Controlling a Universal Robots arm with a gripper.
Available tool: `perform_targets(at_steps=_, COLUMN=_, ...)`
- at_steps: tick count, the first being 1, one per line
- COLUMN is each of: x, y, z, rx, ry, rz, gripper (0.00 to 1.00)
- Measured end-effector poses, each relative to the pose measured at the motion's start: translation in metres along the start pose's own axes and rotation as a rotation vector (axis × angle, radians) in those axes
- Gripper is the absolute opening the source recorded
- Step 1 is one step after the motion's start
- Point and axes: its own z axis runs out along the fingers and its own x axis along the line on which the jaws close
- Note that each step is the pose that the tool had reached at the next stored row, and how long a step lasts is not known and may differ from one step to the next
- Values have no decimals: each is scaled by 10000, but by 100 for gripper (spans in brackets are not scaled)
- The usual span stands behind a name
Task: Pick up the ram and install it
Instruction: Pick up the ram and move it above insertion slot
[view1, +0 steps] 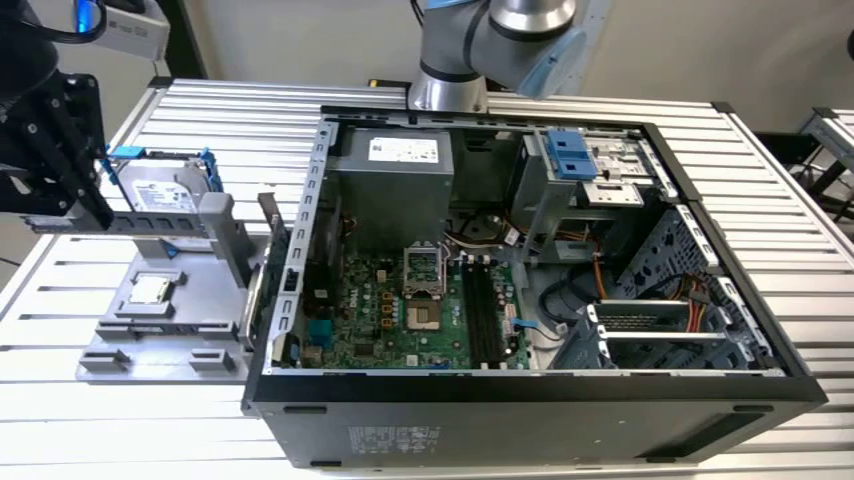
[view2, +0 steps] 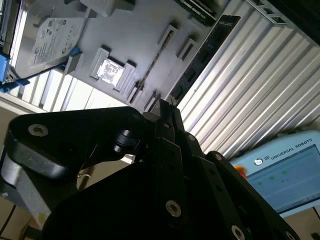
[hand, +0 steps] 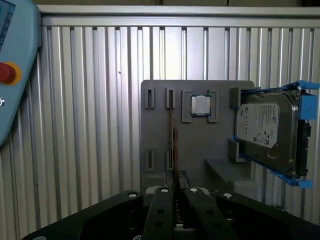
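Observation:
The ram (hand: 173, 135) is held on edge in my gripper above a grey holder tray (hand: 160, 130) and looks like a thin brownish line in the first wrist view. The second wrist view shows its long dark face (view2: 207, 50). In the exterior view the ram (view1: 271, 225) juts out level from the gripper's fingers over the tray. My gripper (hand: 176, 189) hangs above the tray, lined up with the ram's length. The gripper (view2: 162, 104) holds the ram. Its black body (view1: 60, 150) is at the exterior view's far left.
On the tray, a silver processor chip (hand: 200, 105) lies beside a hard drive (hand: 270, 132) in a blue bracket. The open computer case (view1: 534, 385), with its motherboard (view1: 400, 310) and black memory slots (view1: 483, 310), stands to the tray's right in the exterior view. A teach pendant (hand: 12, 75) lies on the ribbed table (hand: 90, 125).

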Motion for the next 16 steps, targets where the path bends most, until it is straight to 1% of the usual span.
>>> perform_targets(at_steps=16, x=-8, y=-316, z=-3, rx=-1, ry=0, rz=0, gripper=0)
